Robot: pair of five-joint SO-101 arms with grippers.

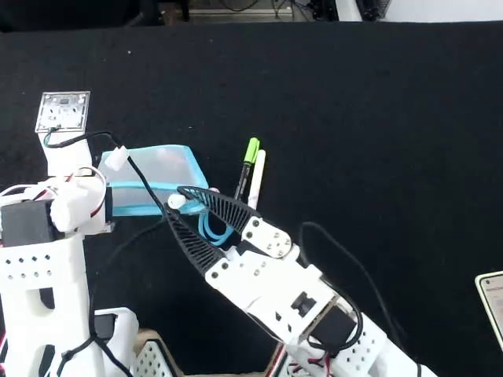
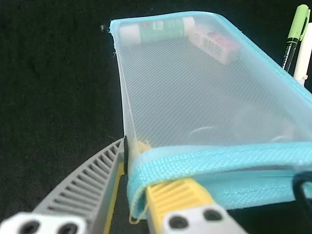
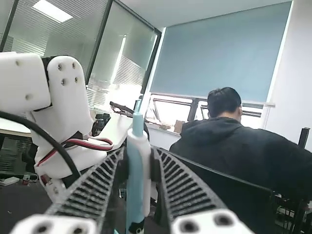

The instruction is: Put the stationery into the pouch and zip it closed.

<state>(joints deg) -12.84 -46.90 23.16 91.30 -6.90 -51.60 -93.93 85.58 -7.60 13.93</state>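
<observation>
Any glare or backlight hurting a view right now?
Right wrist view: bright windows and a ceiling light backlight the pen in the right gripper. Left wrist view: even light, glue stick visible through the pouch mesh, no glare. High view: black table shows almost no shadows.

No print can be read anywhere. Inside the pouch (image 2: 195, 97), the glue stick (image 2: 156, 27) carries a green label and the eraser (image 2: 214, 41) a sleeve with pinkish marks, but the letters on both are too small and veiled by the mesh. A phone (image 1: 493, 302) at the picture's right edge shows lines of print, also too fine to make out.
</observation>
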